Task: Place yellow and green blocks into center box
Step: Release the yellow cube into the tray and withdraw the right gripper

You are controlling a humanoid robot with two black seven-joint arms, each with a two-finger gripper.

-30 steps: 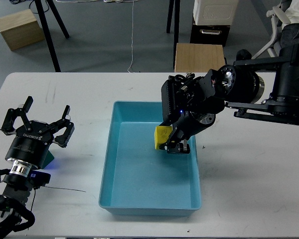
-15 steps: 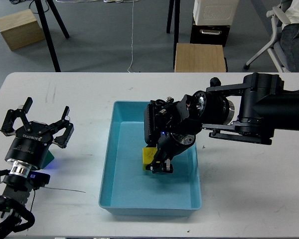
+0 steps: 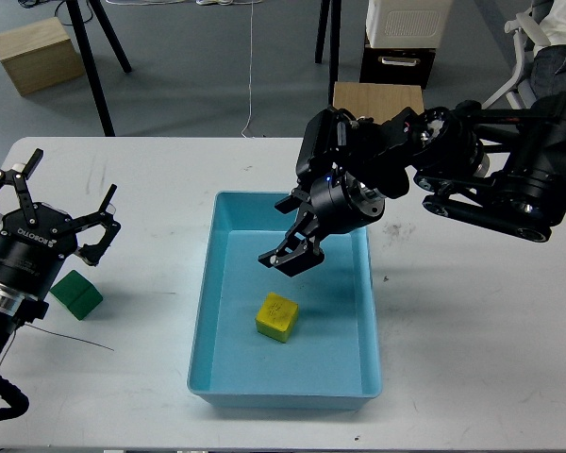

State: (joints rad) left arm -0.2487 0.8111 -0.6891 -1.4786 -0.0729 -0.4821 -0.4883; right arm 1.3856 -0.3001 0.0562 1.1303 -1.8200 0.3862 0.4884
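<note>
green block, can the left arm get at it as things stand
Probably yes. The green block sits alone on the table just below the open left gripper, with nothing lying over or against it. The box is off to its side.

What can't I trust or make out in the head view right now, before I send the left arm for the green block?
- Right gripper: dark and seen at an angle over the blue box; finger gap unclear.
- Green block: fully in view, just beside the left arm's wrist.
- Left gripper: fingers spread; the arm behind it is cut off by the left edge.
- Yellow block: marks on its top are too small to read.
</note>
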